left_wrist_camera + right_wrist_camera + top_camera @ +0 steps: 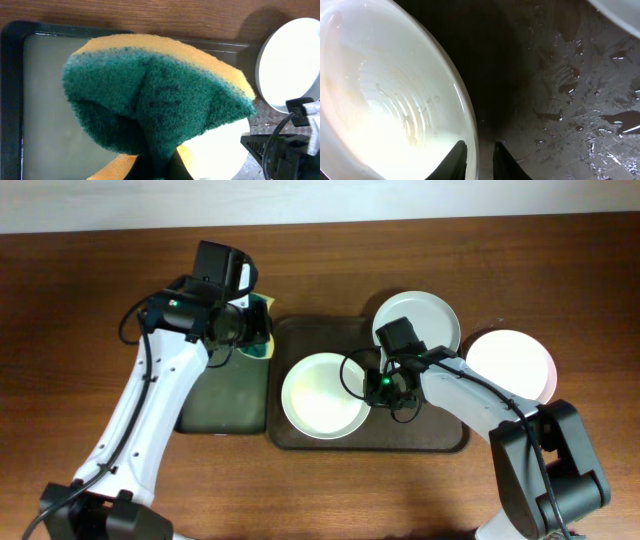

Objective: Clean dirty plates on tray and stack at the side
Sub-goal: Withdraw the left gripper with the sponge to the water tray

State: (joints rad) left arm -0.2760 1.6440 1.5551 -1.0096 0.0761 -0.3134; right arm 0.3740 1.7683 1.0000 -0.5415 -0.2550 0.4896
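Now | wet tray (570, 90), wooden table (80, 300) | left pincer (160, 172) clamps sponge (150, 95); right pincer (480, 160) slightly open

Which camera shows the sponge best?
The left wrist view: the sponge fills the picture, green face and yellow layer clear. Overhead shows only a small bit. The right wrist view shows none.

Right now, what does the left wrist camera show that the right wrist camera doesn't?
Left wrist only: the sponge, pinched in the left gripper, over the black tray. Right wrist only: how the right gripper stands, a finger either side of the middle plate's rim, slightly apart. Both: that plate, a second plate beyond it, and some wet brown tray.
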